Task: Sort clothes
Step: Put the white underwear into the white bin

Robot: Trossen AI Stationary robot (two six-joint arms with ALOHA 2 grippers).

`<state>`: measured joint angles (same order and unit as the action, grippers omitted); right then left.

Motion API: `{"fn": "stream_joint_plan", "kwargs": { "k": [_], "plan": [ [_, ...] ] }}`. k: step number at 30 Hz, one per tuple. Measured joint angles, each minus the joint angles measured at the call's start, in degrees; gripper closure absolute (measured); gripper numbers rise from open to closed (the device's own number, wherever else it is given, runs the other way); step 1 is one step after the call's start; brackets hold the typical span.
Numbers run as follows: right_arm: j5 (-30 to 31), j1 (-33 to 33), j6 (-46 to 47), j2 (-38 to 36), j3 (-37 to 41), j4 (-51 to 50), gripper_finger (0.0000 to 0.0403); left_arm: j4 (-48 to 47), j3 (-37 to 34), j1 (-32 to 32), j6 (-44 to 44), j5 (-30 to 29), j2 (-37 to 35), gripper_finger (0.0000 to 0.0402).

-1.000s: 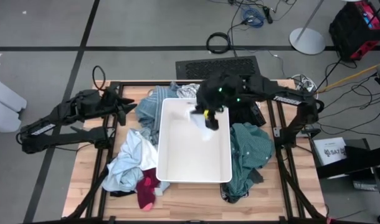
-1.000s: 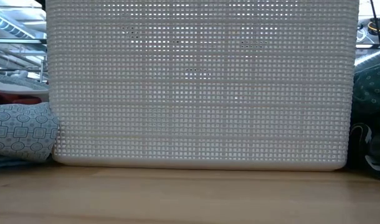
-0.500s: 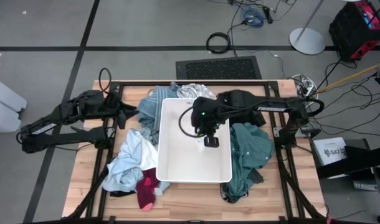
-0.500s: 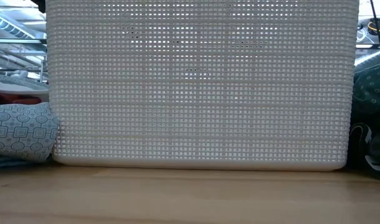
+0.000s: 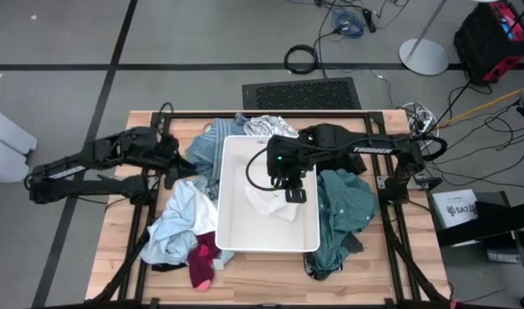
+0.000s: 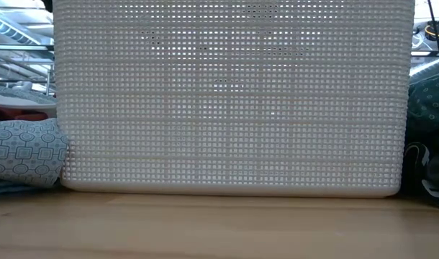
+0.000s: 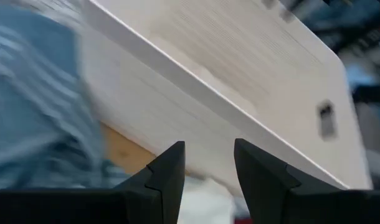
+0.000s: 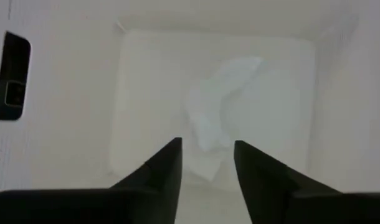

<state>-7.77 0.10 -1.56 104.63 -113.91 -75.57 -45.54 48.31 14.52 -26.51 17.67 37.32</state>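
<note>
A white cloth (image 5: pixel 266 202) lies crumpled on the floor of the white bin (image 5: pixel 236 232), also seen in the right wrist view as the cloth (image 8: pixel 218 102). My right gripper (image 5: pixel 294 194) hangs open above it, pointing steeply down, its fingers (image 8: pixel 168 165) clear of the cloth. My left gripper (image 5: pixel 176 159) is open over the blue striped clothes (image 5: pixel 206 153) just left of the bin, with nothing between its fingers (image 7: pixel 171 168). More clothes ring the bin: teal green (image 5: pixel 344 210), light blue (image 5: pixel 180 219), magenta (image 5: pixel 202 262), white-grey patterned (image 5: pixel 266 126).
The bin's mesh wall (image 6: pixel 227 93) fills the low view, with a patterned cloth (image 6: pixel 25 151) to one side and teal cloth (image 6: pixel 428 101) to the other. Black cloth (image 5: pixel 355 156) lies under the right arm. Bare wood (image 5: pixel 116 257) shows along the table's near edge.
My right gripper has sunk into the bin and toward the table's near edge, tipping more steeply down, and has let go of the white cloth. The cloth has fallen and now lies crumpled on the bin's floor. My left arm has shifted toward the table's near edge and turned its wrist.
</note>
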Motion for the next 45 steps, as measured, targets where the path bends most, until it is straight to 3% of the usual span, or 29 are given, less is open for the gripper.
{"fn": "stream_joint_plan", "kwargs": {
  "k": [4,11,18,27,33,45],
  "plan": [
    [0.0,0.0,-0.6,0.0,0.0,-2.3,0.0236,-0.6,0.0,-5.0,-1.7,3.5,1.8,0.0253],
    [0.0,0.2,-1.3,0.0,0.0,-3.5,0.0227,-1.0,0.0,-17.1,-3.0,3.1,7.4,0.0253],
    [0.0,0.2,-2.1,0.0,0.0,-4.0,0.0227,-0.9,0.0,-29.3,4.1,-5.4,16.3,0.0253],
    [0.0,0.3,-2.1,-0.1,0.0,-4.1,0.0227,-0.8,0.0,-39.7,3.6,-12.9,26.1,0.0253],
    [0.0,0.3,-2.1,-0.1,0.0,-4.0,0.0227,0.3,0.0,-43.2,7.6,-18.4,32.7,0.0253],
    [0.0,0.3,-2.3,-0.1,0.0,-4.0,0.0227,0.2,0.1,-43.1,8.9,-18.7,41.4,0.0253]
  ]
}}
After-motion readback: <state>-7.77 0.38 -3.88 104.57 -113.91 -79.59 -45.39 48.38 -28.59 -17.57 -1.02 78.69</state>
